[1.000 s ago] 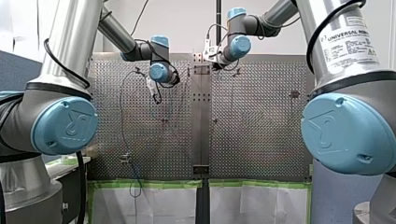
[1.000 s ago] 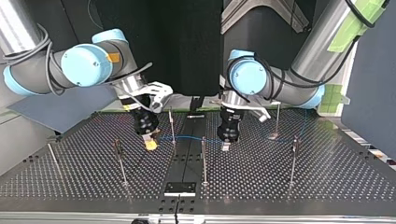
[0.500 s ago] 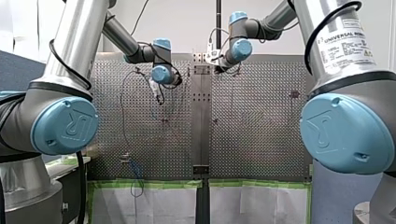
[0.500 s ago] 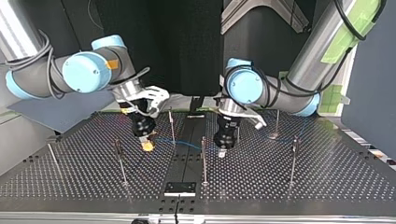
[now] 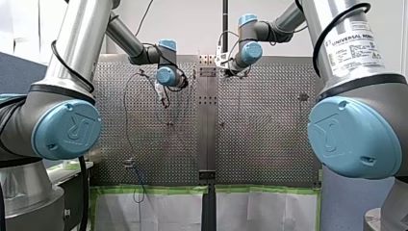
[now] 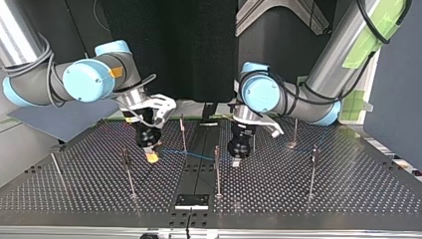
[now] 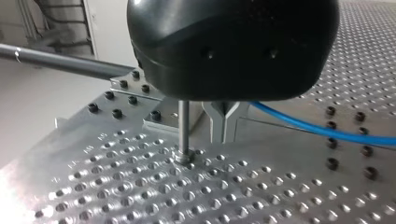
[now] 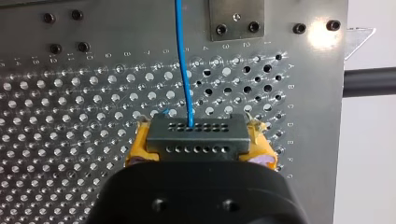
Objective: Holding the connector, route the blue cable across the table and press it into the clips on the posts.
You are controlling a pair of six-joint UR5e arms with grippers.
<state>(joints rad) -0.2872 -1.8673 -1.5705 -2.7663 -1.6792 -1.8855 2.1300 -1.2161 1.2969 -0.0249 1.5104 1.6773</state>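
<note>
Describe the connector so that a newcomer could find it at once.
Start at the perforated table and find my right arm's gripper, at the top view's left. Between its yellow pads sits the connector, a dark block with rows of tiny holes. Only it has the blue cable running out.

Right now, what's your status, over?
Right jaws shut on connector. Blue cable runs from it across the table. Left arm low beside a post. No blockage seen.
</note>
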